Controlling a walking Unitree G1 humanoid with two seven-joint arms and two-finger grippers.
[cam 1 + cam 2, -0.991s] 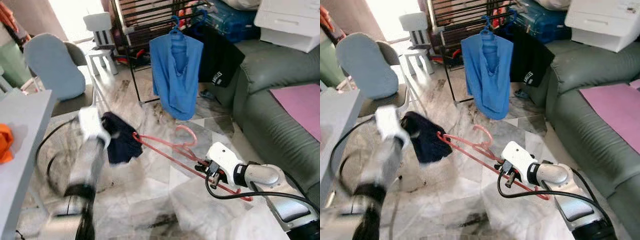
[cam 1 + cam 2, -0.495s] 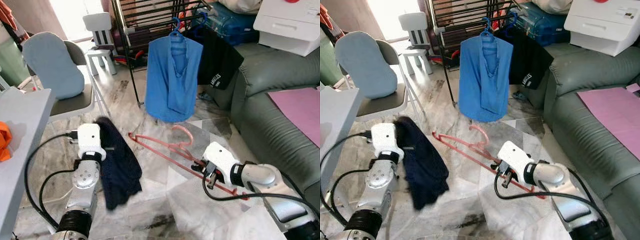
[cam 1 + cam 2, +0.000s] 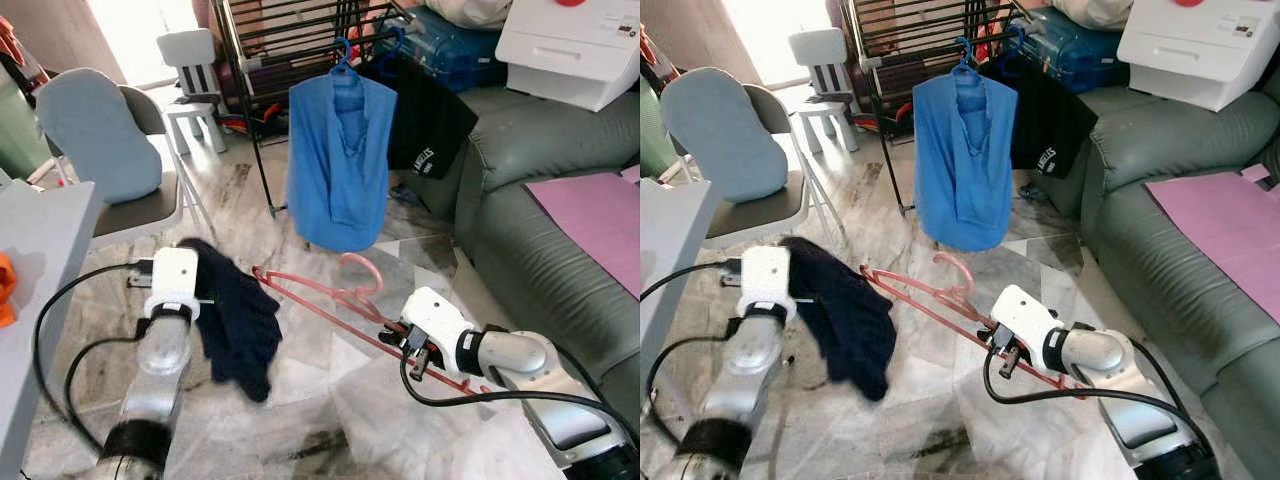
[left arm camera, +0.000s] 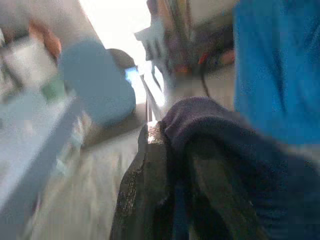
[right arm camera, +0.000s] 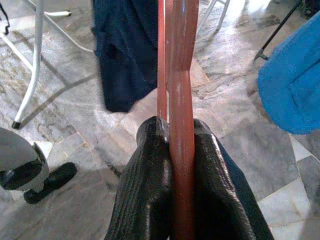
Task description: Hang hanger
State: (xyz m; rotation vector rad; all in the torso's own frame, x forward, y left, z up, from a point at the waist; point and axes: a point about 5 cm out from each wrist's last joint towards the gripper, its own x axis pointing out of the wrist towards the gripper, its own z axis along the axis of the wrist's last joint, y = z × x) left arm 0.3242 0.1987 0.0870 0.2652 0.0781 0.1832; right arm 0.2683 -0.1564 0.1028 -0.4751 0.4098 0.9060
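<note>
Hanger (image 3: 330, 300) is the red/pink one, held up over the marble floor (image 3: 300, 420) in the middle of the scene, with the right pincer (image 5: 172, 165) clamped tight on its near right end; the right wrist view has both black fingers (image 5: 150, 190) squeezed flat against the bar. The thing that matters is how it lies: its long axis runs on a diagonal, from the right pincer out to the far left, so the free tip lands just beside the dark garment (image 3: 235, 320), and the hook (image 3: 362, 268) sticks up around the middle toward the far side. That garment hangs from the left pincer (image 4: 165, 145), which is closed on a bunch of the cloth. So the left arm is the one nearer the free end, which I'd guess is where the cloth needs to go on. The drying rack (image 3: 290, 40) with the blue shirt (image 3: 338, 160) is farther back, well apart from the hook, so the actual hanging looks a way off yet.
</note>
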